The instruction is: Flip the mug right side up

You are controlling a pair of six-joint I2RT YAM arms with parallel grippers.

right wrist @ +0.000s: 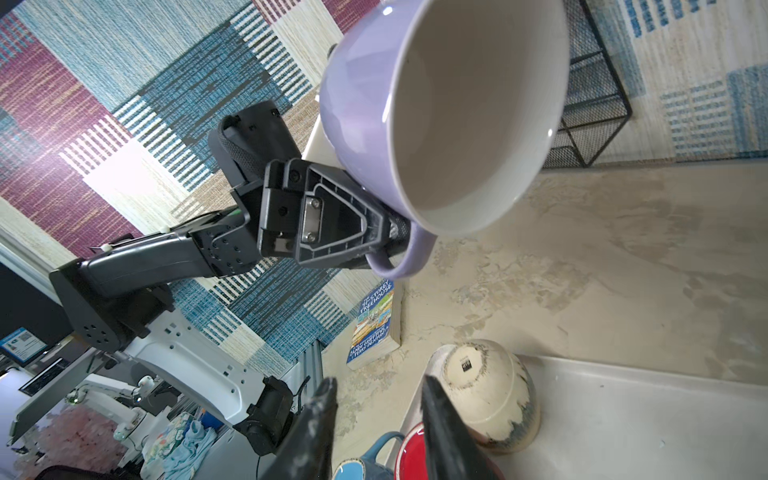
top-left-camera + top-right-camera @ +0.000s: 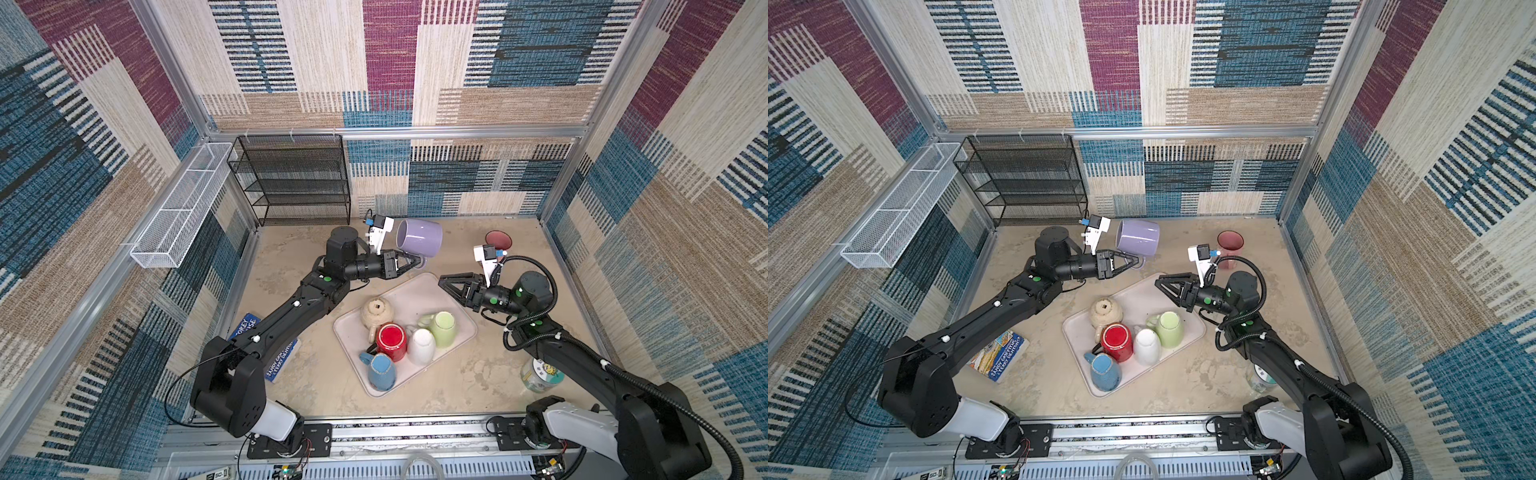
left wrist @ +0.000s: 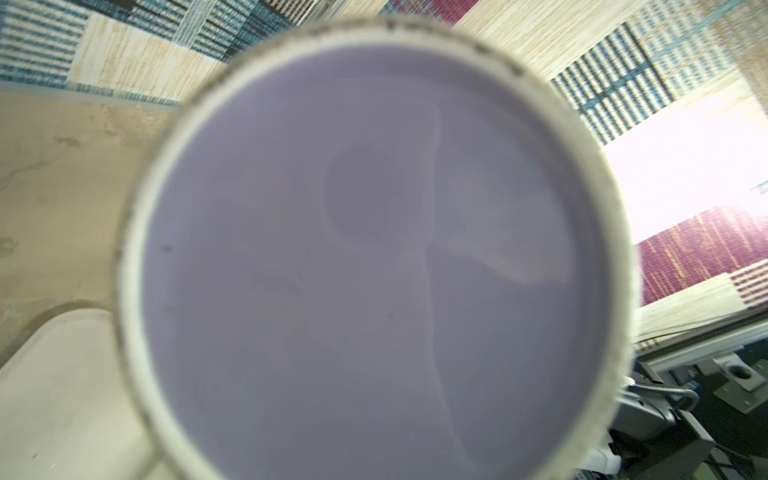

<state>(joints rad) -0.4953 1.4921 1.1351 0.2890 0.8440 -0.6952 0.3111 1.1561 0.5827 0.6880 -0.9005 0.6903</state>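
1. Purple mug is up in the air on its side, above the table, just behind the tray.
2. Left claw is clamped on the mug's handle, which hangs underneath.
3. The mug's mouth faces the right arm, and its base fills the left wrist view.
4. Right claw hovers over the tray's far corner with its fingers a little apart, gripping nothing, clear of the mug.
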